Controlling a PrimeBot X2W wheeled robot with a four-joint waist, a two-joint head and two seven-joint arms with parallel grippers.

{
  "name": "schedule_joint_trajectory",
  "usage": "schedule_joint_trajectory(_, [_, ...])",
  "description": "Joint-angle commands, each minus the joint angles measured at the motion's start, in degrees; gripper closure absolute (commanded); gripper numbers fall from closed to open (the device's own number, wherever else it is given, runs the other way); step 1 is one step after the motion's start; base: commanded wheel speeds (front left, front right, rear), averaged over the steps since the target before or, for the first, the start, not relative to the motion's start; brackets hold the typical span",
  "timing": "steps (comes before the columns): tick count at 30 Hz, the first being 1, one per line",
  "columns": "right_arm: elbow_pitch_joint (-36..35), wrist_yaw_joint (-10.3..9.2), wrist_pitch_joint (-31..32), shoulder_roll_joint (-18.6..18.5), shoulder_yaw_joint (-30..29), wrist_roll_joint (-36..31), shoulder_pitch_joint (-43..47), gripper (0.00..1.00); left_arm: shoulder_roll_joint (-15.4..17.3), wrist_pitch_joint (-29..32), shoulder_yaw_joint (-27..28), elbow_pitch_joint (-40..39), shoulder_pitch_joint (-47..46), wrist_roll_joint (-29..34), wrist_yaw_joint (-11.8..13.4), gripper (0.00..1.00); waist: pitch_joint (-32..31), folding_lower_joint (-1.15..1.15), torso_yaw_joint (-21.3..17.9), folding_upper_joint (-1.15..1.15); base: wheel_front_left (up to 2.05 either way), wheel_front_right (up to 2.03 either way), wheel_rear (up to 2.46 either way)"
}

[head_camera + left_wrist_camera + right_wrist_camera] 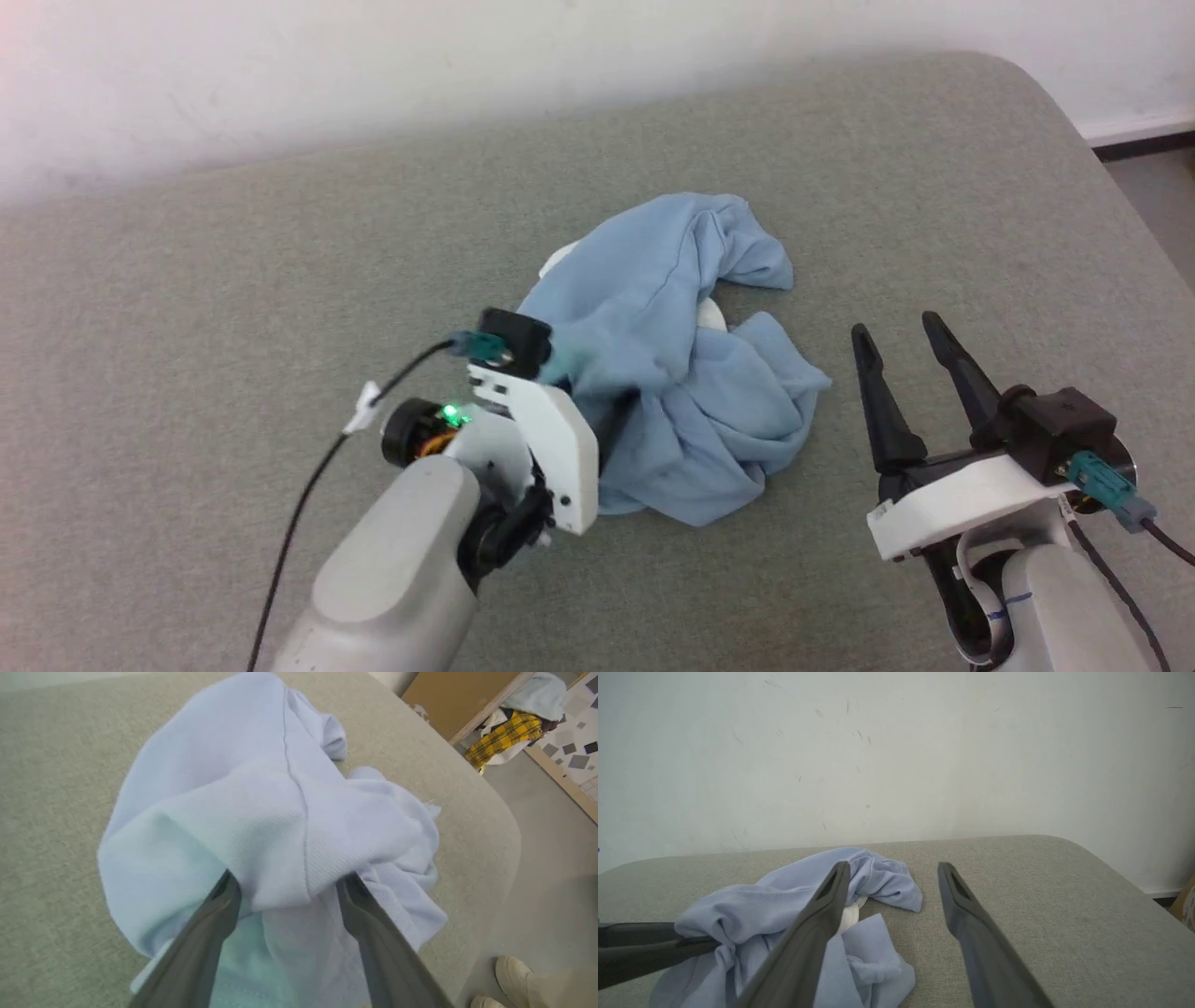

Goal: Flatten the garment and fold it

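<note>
The garment (672, 373) is a crumpled heap on the grey worktop (233, 308), so I'd say flattening has barely started. My left end effector (287, 884) is dug into the garment's near-left side, fingers spread with a fold bunched between them, probably fishing for an edge. The right end effector (894, 327) waits spread and empty just off the garment's right side, ready for a corner.
</note>
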Motion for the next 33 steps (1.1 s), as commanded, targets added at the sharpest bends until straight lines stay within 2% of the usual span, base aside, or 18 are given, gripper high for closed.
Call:
schedule_joint_trajectory(1, [-0.17,-0.12,0.33,-0.03,-0.09,-0.37,0.63,0.00,0.85,-4.20,1.69,-2.27,1.62,0.43,0.62,0.00,-0.94,0.00,1.26,0.00,0.00,0.00,0.00])
schedule_joint_trajectory(6, [-1.32,-0.12,1.34,-0.03,-1.65,-1.76,0.66,0.00,3.38,-17.83,7.55,-9.52,6.99,0.84,3.56,0.00,-1.48,0.00,3.64,0.00,0.00,0.00,0.00])
schedule_joint_trajectory(11, [-2.15,-0.12,3.39,-0.03,-4.99,-2.90,-0.94,0.00,6.49,-29.99,13.71,-14.09,12.86,3.20,8.97,0.00,-0.79,0.00,6.56,0.00,0.00,0.00,0.00])
schedule_joint_trajectory(13, [-1.26,-0.12,5.04,-0.03,-5.78,-2.80,-2.99,0.00,8.06,-33.36,15.05,-15.14,14.43,5.81,10.84,0.00,-0.04,0.00,7.82,0.00,0.00,0.00,0.00])
schedule_joint_trajectory(16, [1.39,-0.12,8.07,-0.03,-7.87,-4.27,-7.45,0.00,8.66,-35.22,17.03,-16.62,16.32,8.68,12.58,0.00,1.26,0.00,9.67,0.00,0.00,0.00,0.00])
schedule_joint_trajectory(21, [9.22,-0.12,15.85,-0.04,-13.43,-7.68,-16.45,0.00,7.41,-35.54,20.54,-21.56,17.27,14.36,13.23,0.00,4.70,0.00,12.88,0.00,0.00,0.00,0.00])
schedule_joint_trajectory(22, [9.22,-0.12,15.85,-0.04,-13.43,-7.68,-16.45,0.00,7.41,-35.54,20.54,-21.56,17.27,14.36,13.23,0.00,4.70,0.00,12.88,0.00,0.00,0.00,0.00])
schedule_joint_trajectory(25, [15.14,-0.12,21.14,-0.24,-17.75,-9.47,-21.72,0.00,5.42,-35.55,22.02,-24.42,17.81,18.00,13.07,0.00,6.95,0.00,14.89,0.00,0.00,0.00,0.00])
schedule_joint_trajectory(33, [26.90,-0.12,35.87,-1.59,-26.61,-14.68,-30.72,0.00,-0.14,-35.56,25.04,-28.64,18.59,23.28,10.16,0.00,12.19,0.00,19.02,0.00,0.00,0.00,0.00])
